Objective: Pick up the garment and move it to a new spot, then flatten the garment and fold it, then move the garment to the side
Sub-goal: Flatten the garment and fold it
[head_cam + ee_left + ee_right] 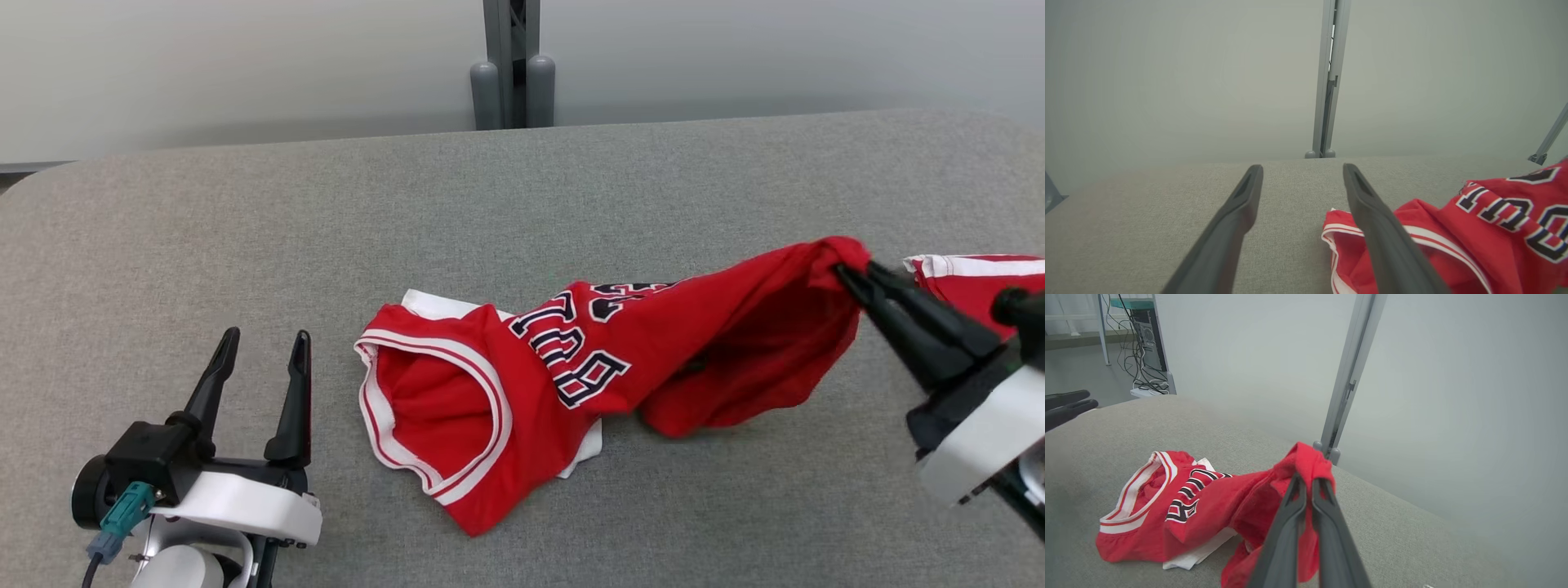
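Clamped in right end effector (pixel 853 269): one raised fold of red garment (pixel 571 359). Crumpled, trimmed white-and-red at the armhole, lettered black with white outline. Draped from the fingertips down onto grey surface (pixel 245 204), toward left end effector (pixel 268 335), released, near the trim.

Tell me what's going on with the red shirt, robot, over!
Right gripper shut on a raised fold of the shirt. Left gripper open, apart from it. Rest crumpled on the table. More red cloth beside right gripper.
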